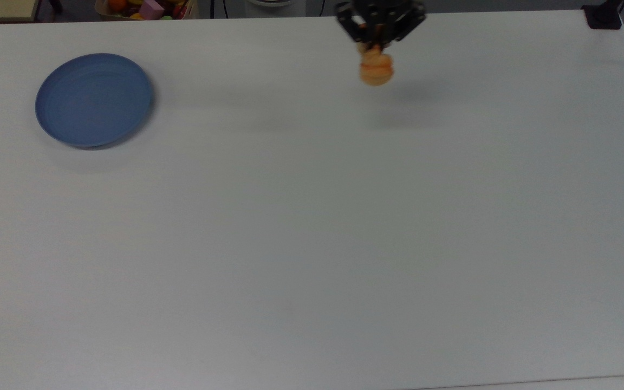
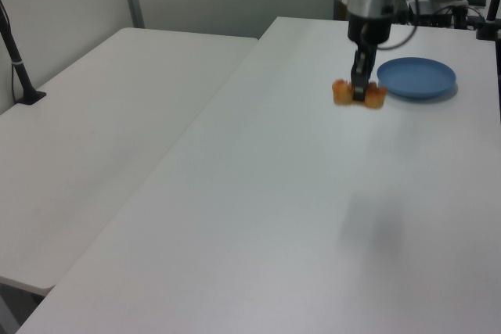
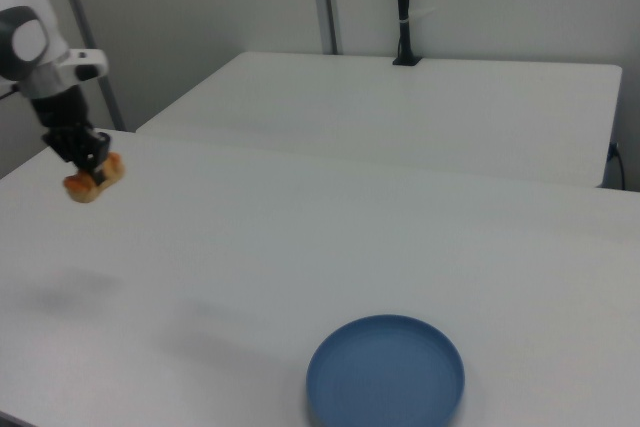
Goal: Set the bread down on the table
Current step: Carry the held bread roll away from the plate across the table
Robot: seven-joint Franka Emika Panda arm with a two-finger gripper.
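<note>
Orange bread hangs pinched across its middle in the gripper, clear above the table with its shadow below and well apart from the blue plate, which lies bare. Judging by that, pickup and carry-off look done; lowering onto open tabletop and letting go are left. Grip looks secure, nothing nearby to bump.
</note>
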